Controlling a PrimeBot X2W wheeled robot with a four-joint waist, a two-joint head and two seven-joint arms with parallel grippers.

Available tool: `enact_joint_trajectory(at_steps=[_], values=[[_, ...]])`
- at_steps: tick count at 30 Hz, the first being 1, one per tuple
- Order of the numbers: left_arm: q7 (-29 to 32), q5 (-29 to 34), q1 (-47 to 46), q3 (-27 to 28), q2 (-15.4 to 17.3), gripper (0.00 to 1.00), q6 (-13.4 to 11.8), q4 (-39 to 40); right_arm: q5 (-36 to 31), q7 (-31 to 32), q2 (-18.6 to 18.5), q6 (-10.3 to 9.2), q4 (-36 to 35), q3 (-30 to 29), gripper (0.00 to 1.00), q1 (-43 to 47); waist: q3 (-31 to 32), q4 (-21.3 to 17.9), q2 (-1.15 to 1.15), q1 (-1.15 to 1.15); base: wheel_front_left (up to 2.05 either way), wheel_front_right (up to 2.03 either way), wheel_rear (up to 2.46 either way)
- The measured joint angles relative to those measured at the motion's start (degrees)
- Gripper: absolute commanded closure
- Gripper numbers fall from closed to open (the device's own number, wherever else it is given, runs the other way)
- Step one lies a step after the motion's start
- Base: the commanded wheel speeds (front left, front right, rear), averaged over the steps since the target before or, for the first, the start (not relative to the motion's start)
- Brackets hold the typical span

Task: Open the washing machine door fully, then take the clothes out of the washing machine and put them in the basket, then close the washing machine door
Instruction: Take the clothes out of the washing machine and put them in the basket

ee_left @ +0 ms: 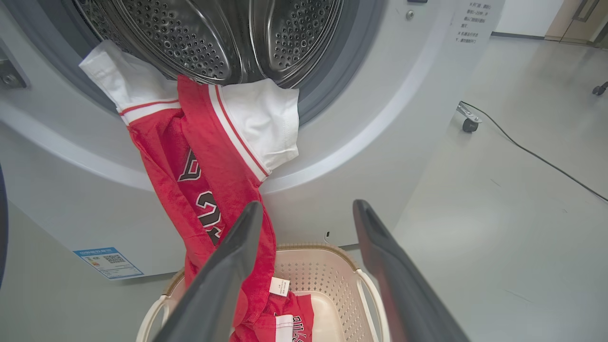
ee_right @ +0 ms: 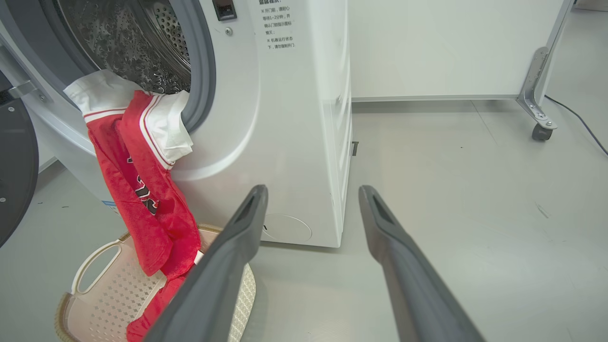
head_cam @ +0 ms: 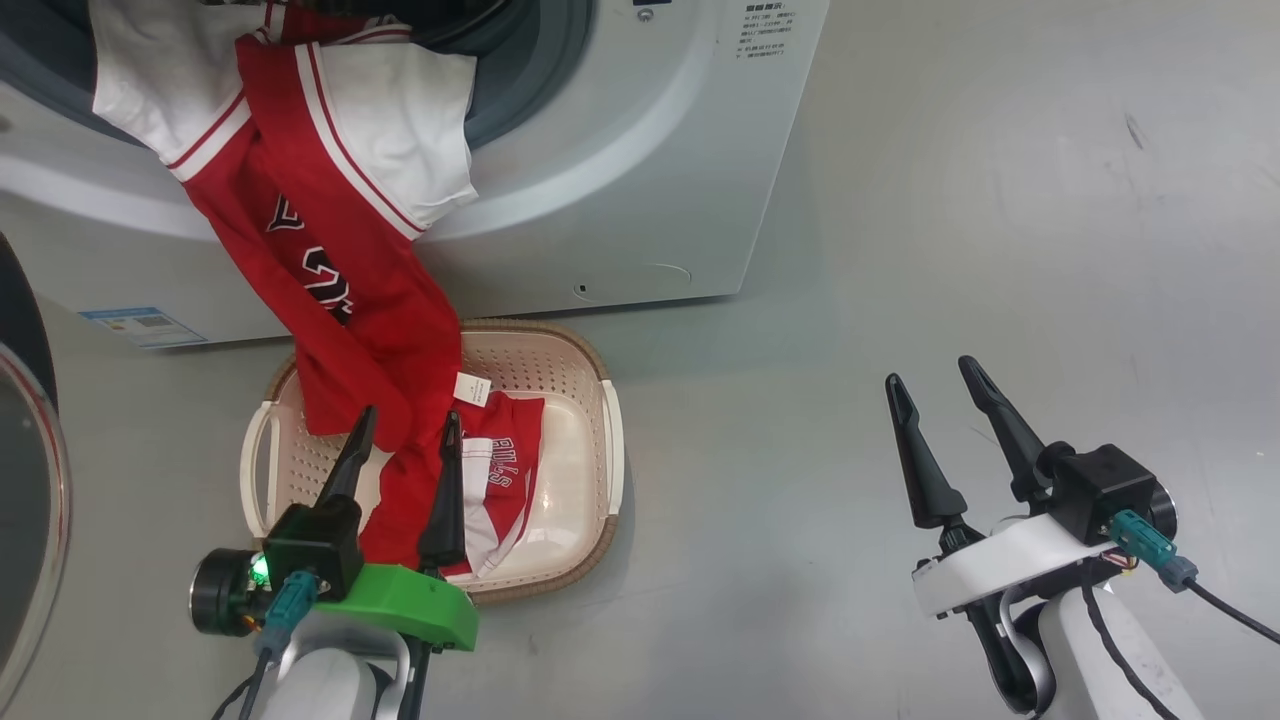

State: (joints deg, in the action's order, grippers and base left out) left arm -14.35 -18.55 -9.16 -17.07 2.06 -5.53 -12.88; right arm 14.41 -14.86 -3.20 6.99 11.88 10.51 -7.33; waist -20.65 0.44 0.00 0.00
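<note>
Both spread, empty: right claw (head_cam: 930, 371) idles aside, left claw (head_cam: 410, 413) should pinch the red jersey (head_cam: 330, 260) just ahead and pull it off the drum (ee_left: 213, 38) into the basket (head_cam: 600, 400) below.

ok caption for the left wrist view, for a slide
The left gripper, fingers open, faces red and white clothes hanging from the washing machine drum down into the basket.

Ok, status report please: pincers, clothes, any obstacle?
Left pincer open, right pincer open, nothing held. Clothes hang from washing machine into basket. No obstacle seen.
</note>
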Motion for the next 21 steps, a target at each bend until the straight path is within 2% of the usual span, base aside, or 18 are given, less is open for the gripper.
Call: enact_joint_trajectory(at_steps=[11,21], values=[[2.57,0.23,-5.82,-0.04,0.07,0.00,-0.23,-3.00,0.00,0.00,0.00,0.00,-2.69,1.58,0.00,-2.61,-4.27,-1.34,0.00,0.00,0.00,0.00,0.00],[6.03,0.70,-15.14,1.40,0.08,0.00,-0.56,-7.14,0.30,0.00,0.00,0.00,-4.47,3.23,0.00,-5.82,-10.04,-3.43,0.00,0.00,0.00,0.00,0.00]])
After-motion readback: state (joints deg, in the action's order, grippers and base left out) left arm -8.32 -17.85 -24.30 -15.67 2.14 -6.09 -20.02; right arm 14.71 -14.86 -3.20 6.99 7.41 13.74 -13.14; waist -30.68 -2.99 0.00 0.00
